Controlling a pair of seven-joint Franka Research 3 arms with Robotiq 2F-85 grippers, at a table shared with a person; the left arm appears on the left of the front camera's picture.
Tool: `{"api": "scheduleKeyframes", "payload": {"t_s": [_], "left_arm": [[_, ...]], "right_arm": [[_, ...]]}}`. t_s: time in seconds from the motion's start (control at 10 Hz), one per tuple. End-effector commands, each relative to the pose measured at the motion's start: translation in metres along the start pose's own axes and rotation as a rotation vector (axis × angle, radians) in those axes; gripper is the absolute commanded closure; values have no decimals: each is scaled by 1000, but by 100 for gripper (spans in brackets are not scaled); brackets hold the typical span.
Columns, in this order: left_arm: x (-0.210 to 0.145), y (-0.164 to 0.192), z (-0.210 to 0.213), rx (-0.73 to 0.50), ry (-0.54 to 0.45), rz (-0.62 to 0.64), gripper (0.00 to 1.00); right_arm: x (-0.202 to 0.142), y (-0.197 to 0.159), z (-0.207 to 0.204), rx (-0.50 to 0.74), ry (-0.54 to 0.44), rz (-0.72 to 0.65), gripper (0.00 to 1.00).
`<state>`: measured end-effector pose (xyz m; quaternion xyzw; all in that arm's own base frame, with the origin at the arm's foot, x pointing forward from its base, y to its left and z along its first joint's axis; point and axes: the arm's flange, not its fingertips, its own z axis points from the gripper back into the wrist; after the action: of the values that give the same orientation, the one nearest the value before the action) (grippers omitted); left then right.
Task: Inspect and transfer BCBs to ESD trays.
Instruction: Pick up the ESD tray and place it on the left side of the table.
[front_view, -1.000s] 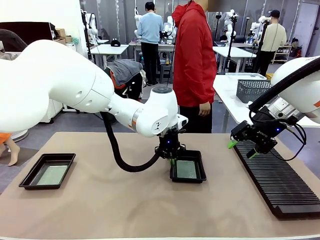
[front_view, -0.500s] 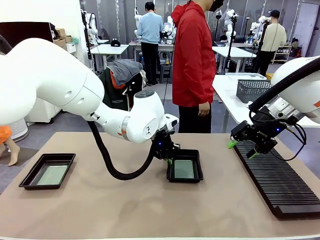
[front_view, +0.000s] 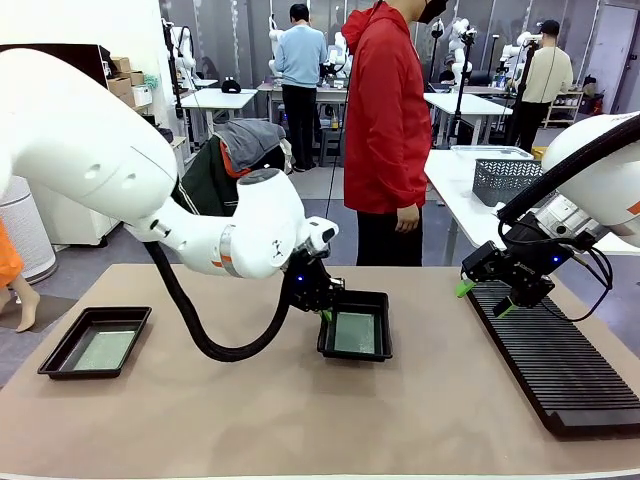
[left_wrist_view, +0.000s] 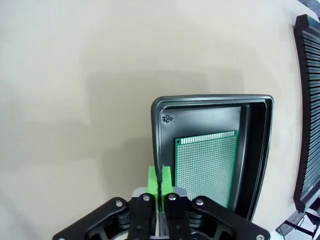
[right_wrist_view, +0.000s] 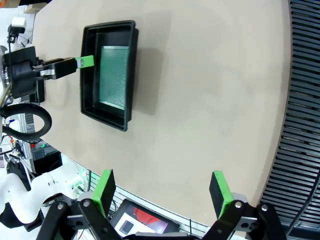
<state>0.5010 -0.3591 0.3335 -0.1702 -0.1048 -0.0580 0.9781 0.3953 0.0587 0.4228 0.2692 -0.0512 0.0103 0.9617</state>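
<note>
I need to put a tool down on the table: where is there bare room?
The widest bare patch lies between the left tray and the middle tray, toward the near edge. Another lies between the middle tray and the rack. It is crowded at the middle tray's left rim, where the left gripper grips.
</note>
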Motion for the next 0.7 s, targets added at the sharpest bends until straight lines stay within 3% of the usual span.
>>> {"api": "scheduleKeyframes", "payload": {"t_s": [0.0,0.6], "left_arm": [[-12,33,20,-72,18,-12,97],[-44,112,64,-57,21,8,97]], "right_arm": [[2,3,0,-4,3,-18,0],[2,3,0,-4,3,-18,0]]}}
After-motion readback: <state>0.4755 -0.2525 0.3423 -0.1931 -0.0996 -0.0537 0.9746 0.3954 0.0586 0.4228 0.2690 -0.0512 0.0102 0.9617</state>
